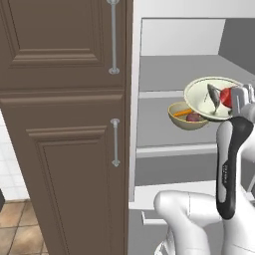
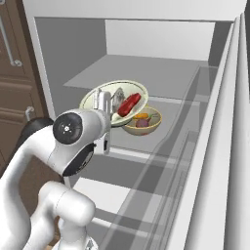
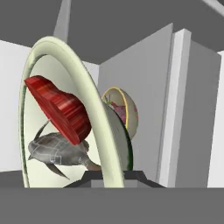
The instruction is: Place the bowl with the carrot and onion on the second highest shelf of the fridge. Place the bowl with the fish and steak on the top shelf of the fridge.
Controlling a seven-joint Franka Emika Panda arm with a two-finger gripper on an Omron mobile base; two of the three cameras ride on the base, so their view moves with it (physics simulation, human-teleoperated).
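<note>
My gripper (image 1: 239, 101) is shut on the rim of a pale green bowl (image 1: 203, 97), which is held tilted in front of the open fridge (image 1: 149, 35), about level with the front edge of the top shelf (image 1: 169, 69). The grey fish (image 1: 214, 98) and red steak (image 1: 227, 96) lie inside it. In the hand view the bowl (image 3: 83, 87) stands on edge above the gripper (image 3: 111, 175), holding steak (image 3: 59, 107) and fish (image 3: 57, 151). A yellow bowl (image 1: 185, 121) with the carrot (image 1: 182, 112) and onion (image 1: 193, 118) sits on the second highest shelf (image 1: 154, 127), just behind and below.
Brown wooden cabinets (image 1: 60, 124) with metal handles flank the fridge on the left. The open fridge door (image 2: 215, 146) with its clear bins runs along the right. A lower shelf (image 2: 122, 168) lies beneath. My own arm (image 2: 73, 136) stands in front of the shelves.
</note>
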